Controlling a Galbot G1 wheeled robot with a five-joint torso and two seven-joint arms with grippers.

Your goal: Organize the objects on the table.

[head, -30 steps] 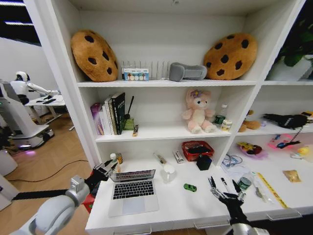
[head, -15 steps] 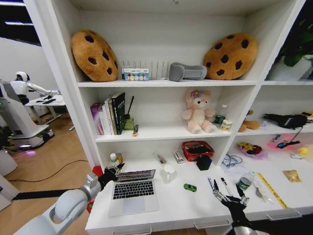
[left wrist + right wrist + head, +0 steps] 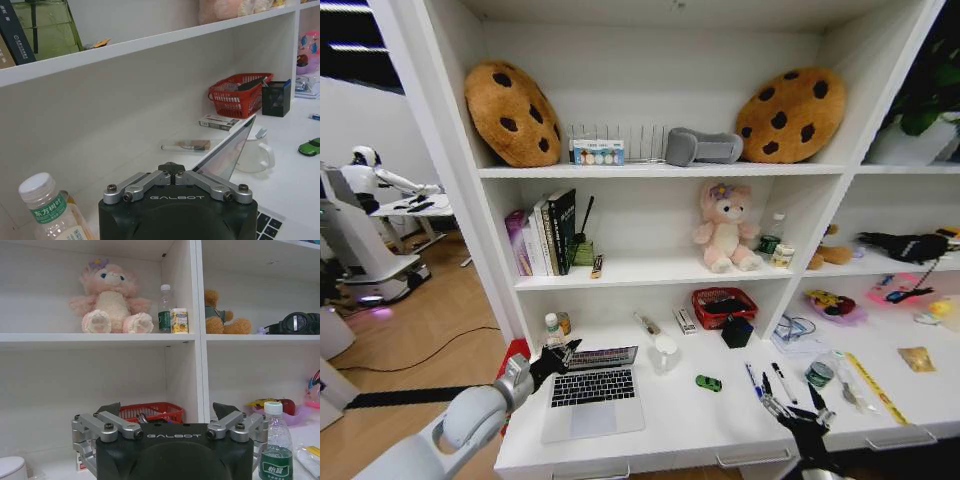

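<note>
Showing a rounded pale grey left arm (image 3: 450, 435) ending in a black left gripper (image 3: 560, 356); wearing silver links, dark screws and white GALBOT lettering on the black right gripper (image 3: 170, 412).

Office-type robotics lab: tall white built-in shelving (image 3: 650, 170) above a long white desk (image 3: 680, 420), a white humanoid robot (image 3: 365, 175) behind, wood-tone floor (image 3: 420, 330).

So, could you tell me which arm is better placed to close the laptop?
Left. The left gripper is at the top edge of the laptop lid, while the right gripper hangs far off by the pens.
</note>
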